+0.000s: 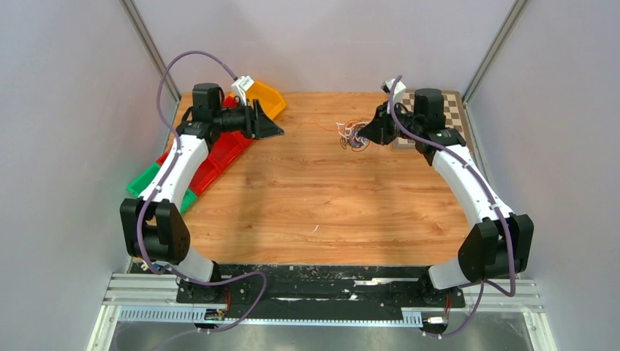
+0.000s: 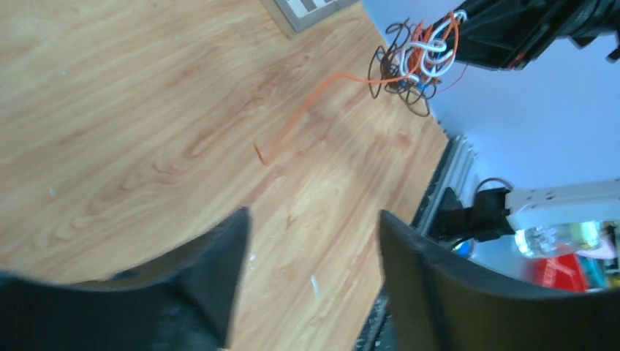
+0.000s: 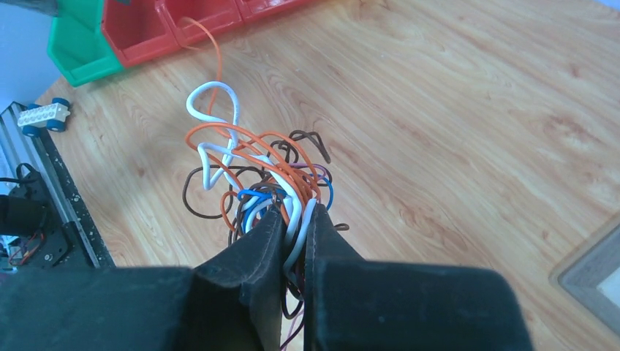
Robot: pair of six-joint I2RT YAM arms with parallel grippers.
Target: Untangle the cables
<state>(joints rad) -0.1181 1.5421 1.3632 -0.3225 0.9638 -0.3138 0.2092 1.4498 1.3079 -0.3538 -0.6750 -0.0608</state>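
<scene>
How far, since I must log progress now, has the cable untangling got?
Barely begun. Done: one orange wire trails free of the tangle of cables across the table. In hand: the right gripper is shut on the tangle's white and orange wires. The left gripper is open, holding nothing. Left: the white, orange, dark and blue wires are all knotted together.

Extends the left arm forward along the left side, left gripper (image 1: 276,129) turned to the right, fingers (image 2: 223,256) spread wide apart. Extends the right arm forward, right gripper (image 1: 370,134) turned to the left, fingers (image 3: 259,248) pressed nearly together, pinching the cables (image 2: 418,57).
</scene>
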